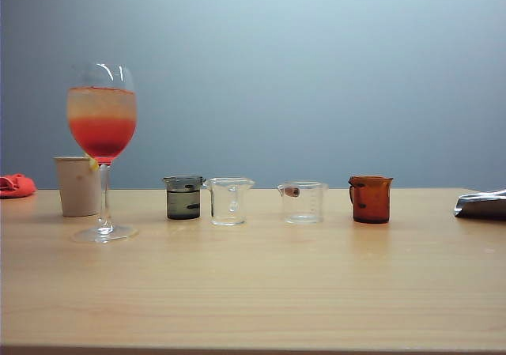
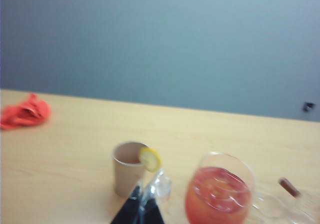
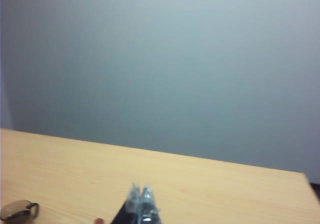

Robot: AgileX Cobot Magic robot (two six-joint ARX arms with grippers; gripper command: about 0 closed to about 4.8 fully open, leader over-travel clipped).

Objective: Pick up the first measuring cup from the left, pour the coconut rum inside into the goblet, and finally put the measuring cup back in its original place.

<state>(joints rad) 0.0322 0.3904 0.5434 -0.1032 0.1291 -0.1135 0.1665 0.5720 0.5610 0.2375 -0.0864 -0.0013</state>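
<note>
A plain grey-blue wall backs the pale wooden worktop (image 1: 253, 292). The small dark measuring cup (image 1: 183, 198) stands leftmost in its row, just right of the goblet (image 1: 102, 126), apart from it. It looks light, rigid and slick; I'd take it across the body. The left hand (image 2: 145, 204) hangs near the goblet, seemingly pinched together; the right hand (image 3: 140, 201) is closed, empty, over bare wood.

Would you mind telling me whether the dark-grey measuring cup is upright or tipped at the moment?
Upright. The dark-grey measuring cup stands flat on the table, rim level, right of the goblet; no pincer touches it.
</note>
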